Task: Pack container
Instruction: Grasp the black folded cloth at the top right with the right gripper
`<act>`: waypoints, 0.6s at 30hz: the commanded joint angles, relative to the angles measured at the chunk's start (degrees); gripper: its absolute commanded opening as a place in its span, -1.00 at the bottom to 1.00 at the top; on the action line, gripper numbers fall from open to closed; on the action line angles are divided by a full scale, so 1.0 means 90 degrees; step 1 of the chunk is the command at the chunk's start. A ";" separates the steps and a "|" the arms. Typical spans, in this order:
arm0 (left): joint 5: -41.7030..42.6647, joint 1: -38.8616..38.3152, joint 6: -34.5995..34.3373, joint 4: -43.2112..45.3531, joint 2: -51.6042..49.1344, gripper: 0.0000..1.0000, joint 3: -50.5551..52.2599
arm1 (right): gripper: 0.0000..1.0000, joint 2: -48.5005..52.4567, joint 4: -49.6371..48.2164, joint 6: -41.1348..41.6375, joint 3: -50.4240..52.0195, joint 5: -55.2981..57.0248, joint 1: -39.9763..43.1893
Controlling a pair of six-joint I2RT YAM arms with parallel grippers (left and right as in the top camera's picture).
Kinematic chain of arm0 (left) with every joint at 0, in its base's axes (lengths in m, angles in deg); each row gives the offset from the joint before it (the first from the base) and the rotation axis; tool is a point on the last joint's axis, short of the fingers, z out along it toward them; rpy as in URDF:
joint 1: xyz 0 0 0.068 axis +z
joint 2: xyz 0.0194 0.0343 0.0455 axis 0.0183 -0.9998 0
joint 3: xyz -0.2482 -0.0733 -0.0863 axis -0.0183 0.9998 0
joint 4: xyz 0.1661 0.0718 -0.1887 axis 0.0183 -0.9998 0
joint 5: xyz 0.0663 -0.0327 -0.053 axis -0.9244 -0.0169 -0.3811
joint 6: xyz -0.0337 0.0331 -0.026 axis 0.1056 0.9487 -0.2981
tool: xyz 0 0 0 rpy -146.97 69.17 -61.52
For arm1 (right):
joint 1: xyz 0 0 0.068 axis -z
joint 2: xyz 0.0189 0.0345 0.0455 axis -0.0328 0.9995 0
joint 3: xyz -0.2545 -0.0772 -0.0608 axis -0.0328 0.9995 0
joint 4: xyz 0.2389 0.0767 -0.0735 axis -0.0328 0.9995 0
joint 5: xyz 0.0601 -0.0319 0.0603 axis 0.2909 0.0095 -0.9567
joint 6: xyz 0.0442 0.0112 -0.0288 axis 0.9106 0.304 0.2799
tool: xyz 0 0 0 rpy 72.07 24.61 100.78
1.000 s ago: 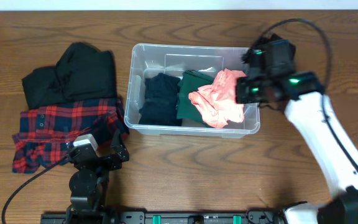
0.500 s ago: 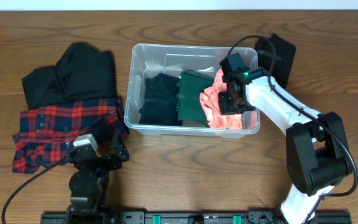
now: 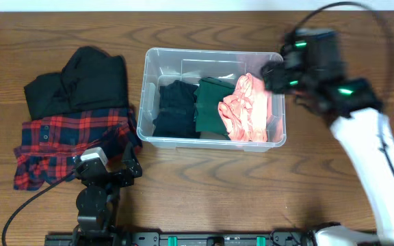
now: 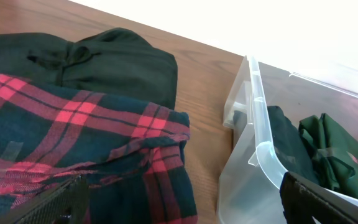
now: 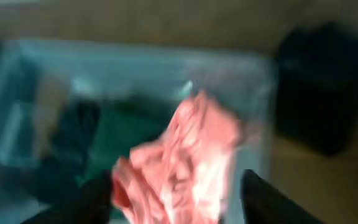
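Note:
The container, a clear plastic bin, stands mid-table. It holds a navy garment, a green one and a crumpled pink one at its right end. My right gripper is blurred above the bin's right rim. In the right wrist view it is open, its fingers wide apart above the pink garment, which lies loose. My left gripper rests open near the front left. In the left wrist view it faces the bin's corner with nothing between its fingers.
A black garment and a red plaid shirt lie left of the bin, the shirt right before my left gripper. The right wrist view shows a dark object on the table beyond the bin's right side.
My right gripper pushed down on the pink garment in the bin, opened and pulled up and to the right. The pink garment still lies in the bin. The left arm has not moved.

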State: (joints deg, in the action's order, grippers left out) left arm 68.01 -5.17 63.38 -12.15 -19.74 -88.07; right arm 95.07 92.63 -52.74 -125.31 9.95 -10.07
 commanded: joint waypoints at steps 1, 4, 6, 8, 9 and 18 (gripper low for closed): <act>-0.0029 0.0022 0.0010 -0.0032 0.0002 0.96 0.0151 | 0.47 0.0068 0.0041 -0.0007 0.0046 -0.0617 0.0969; -0.0029 0.0022 0.0010 -0.0032 0.0002 0.96 0.0151 | 0.62 0.0389 0.0024 -0.0007 0.0051 -0.1256 0.1904; -0.0027 0.0022 0.0010 -0.0032 0.0002 0.96 0.0151 | 0.62 0.0704 -0.0034 -0.0007 0.0051 -0.1659 0.2399; -0.0029 0.0022 0.0010 -0.0032 0.0002 0.96 0.0151 | 0.64 0.1217 -0.0197 -0.0007 0.0051 -0.2081 0.2885; -0.0027 0.0022 0.0010 -0.0032 0.0002 0.96 0.0151 | 0.65 0.1443 -0.0296 -0.0007 0.0051 -0.2239 0.3043; -0.0029 0.0022 0.0010 -0.0032 0.0002 0.96 0.0151 | 0.58 0.3672 -0.1974 0.0379 0.0051 -0.3432 0.3594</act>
State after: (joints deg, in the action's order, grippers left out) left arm 68.01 -5.17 63.38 -12.15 -19.76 -88.07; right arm 123.92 77.14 -51.54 -125.26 -14.64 22.00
